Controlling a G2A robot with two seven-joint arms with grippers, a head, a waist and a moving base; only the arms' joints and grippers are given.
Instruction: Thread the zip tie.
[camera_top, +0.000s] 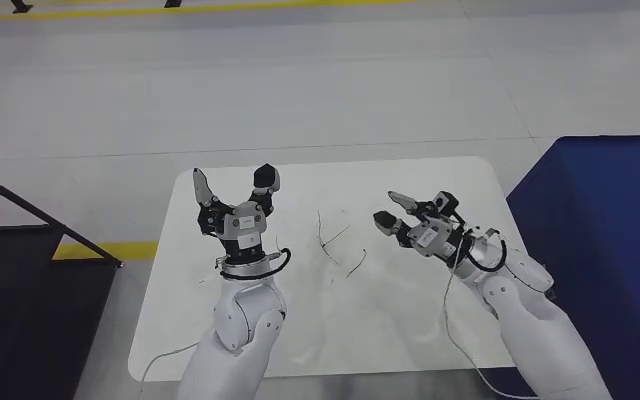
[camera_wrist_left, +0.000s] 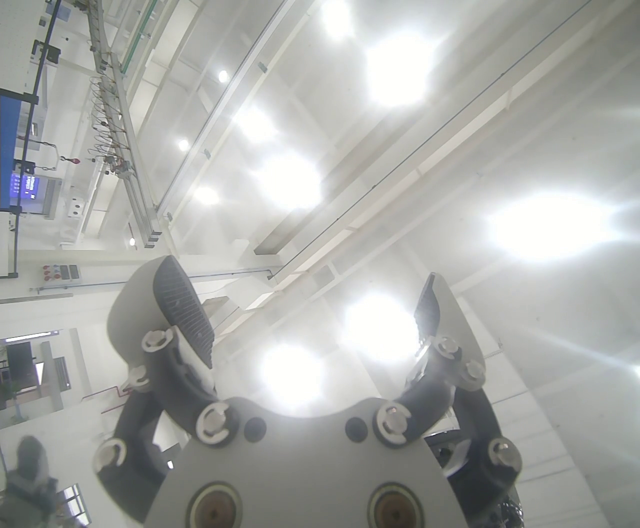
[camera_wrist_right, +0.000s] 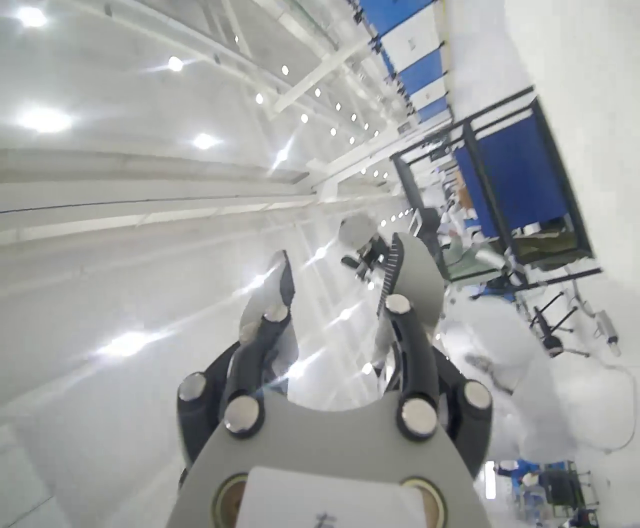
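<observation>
Thin dark zip ties lie loose on the white table near its middle, one short strand a little nearer the front. My left gripper stands to the left of them, raised off the table and pointing up, open with nothing between its ribbed pads. My right gripper hangs to the right of the ties, pointing towards them, open and holding nothing. Beyond its fingers the right wrist view catches the left gripper.
A blue panel stands close against the table's right side. A black frame is off the left edge. A thin white cable trails over the front left of the table, and another cable hangs by the right arm.
</observation>
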